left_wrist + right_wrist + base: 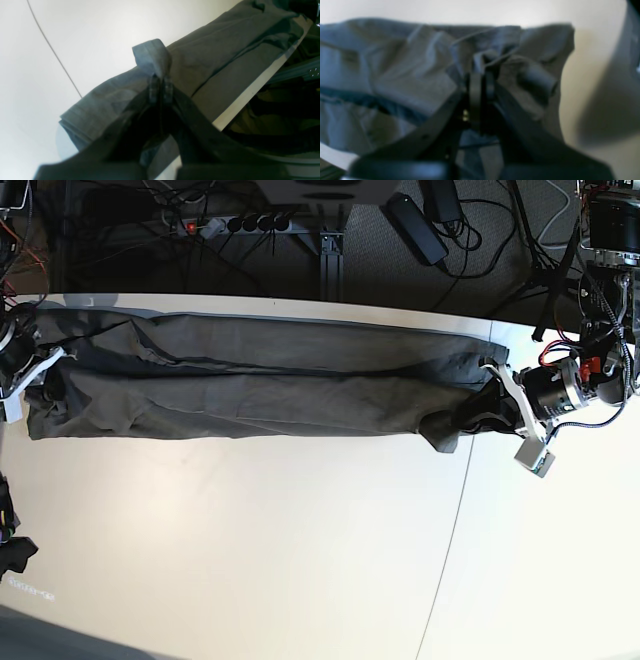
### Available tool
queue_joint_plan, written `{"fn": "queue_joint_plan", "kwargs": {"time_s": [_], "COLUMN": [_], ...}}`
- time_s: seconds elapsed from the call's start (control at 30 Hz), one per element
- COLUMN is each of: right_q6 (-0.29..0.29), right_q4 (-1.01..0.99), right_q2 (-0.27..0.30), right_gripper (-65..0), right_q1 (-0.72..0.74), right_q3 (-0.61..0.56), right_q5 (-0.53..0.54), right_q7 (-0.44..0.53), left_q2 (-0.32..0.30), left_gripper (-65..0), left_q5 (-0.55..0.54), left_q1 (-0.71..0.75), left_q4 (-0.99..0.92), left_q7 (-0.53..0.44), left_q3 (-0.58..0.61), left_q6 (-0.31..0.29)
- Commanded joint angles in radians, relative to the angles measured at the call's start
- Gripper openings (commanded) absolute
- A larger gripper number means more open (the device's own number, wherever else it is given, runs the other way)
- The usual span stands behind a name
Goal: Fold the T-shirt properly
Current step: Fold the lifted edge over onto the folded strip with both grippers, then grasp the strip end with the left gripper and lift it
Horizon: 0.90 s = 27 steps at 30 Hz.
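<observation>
The dark olive-grey T-shirt [260, 380] lies folded into a long narrow strip along the far side of the white table [300, 540]. My left gripper [482, 412] is at the strip's right end. In the left wrist view the left gripper [161, 86] is shut on a raised corner of the T-shirt [152, 56]. My right gripper [45, 378] is at the strip's left end. In the right wrist view the right gripper [480, 82] is shut on bunched cloth of the T-shirt [395, 65]. The collar and label are hidden.
The table's far edge [250, 96] runs close behind the shirt. A thin seam line [455, 510] crosses the table at the right. A power strip [235, 224] and cables lie on the floor beyond. A dark object [10, 550] sits at the left edge.
</observation>
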Motion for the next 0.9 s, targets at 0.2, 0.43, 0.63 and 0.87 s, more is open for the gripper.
{"fn": "queue_joint_plan", "kwargs": {"time_s": [0.2,0.43,0.63,0.87], "right_q6": [0.056,0.056,0.058,0.059], "right_q4": [0.021,0.124,0.165,0.156], "right_q2": [-0.003,-0.047,-0.091,-0.157], "right_gripper": [-23.7,-23.7,-23.8,-65.0], "right_q1": [0.026,0.035,0.035,0.021], "right_q3": [0.019,0.034,0.033,0.032], "right_q5": [0.005,0.008,0.008,0.014], "right_q7": [0.055,0.053,0.046,0.021], "left_q2": [-0.015,-0.014,0.005,0.072], "left_gripper": [-24.7,-24.7,-23.0,-22.7], "left_q5": [0.091,0.126,0.134,0.201], "left_q1": [-0.003,0.068,0.171,0.182], "left_q4": [0.016,0.016,0.014,-0.038], "left_q7": [-0.069,-0.105,-0.128,-0.217], "left_q3": [-0.026,-0.214,-0.253,-0.253], "left_q6": [-0.009,-0.009,-0.009,-0.009]}}
